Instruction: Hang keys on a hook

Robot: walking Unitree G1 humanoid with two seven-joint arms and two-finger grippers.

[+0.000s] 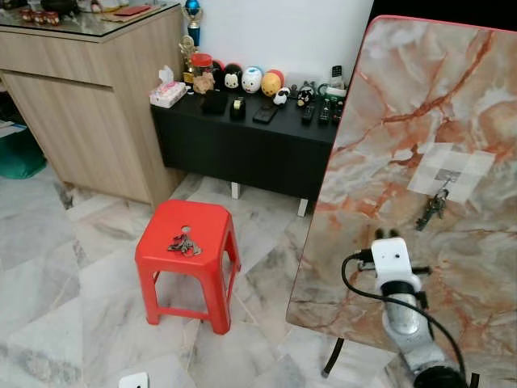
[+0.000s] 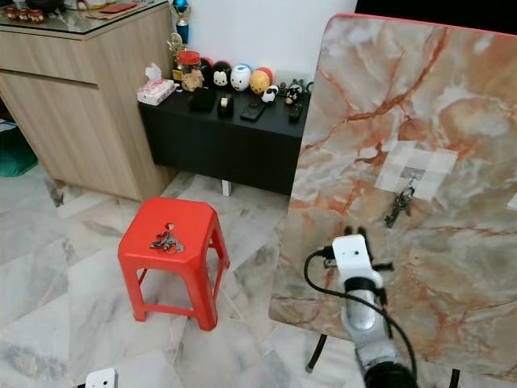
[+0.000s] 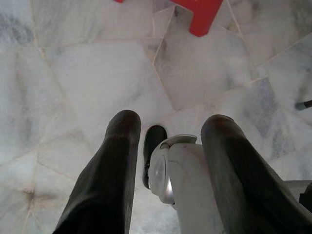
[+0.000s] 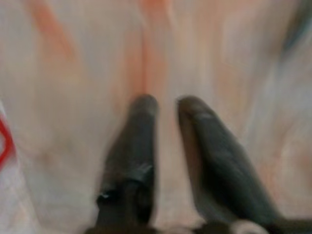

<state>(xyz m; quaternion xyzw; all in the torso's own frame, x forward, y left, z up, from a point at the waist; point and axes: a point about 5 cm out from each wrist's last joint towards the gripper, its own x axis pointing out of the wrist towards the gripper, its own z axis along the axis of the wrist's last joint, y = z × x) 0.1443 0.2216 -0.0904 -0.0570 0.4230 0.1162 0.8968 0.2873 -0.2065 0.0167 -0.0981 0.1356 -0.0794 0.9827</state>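
Right end effector point(image 4: 165, 105) blurred, empty, facing marble board point(image 1: 388, 145).

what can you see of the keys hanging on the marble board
A small dark bunch of keys hangs from a hook set in a pale checkered patch on the upright marble-patterned board. The bunch dangles just below the patch, slightly tilted, lying against the board's face. The right gripper is below and to its left, apart from it.
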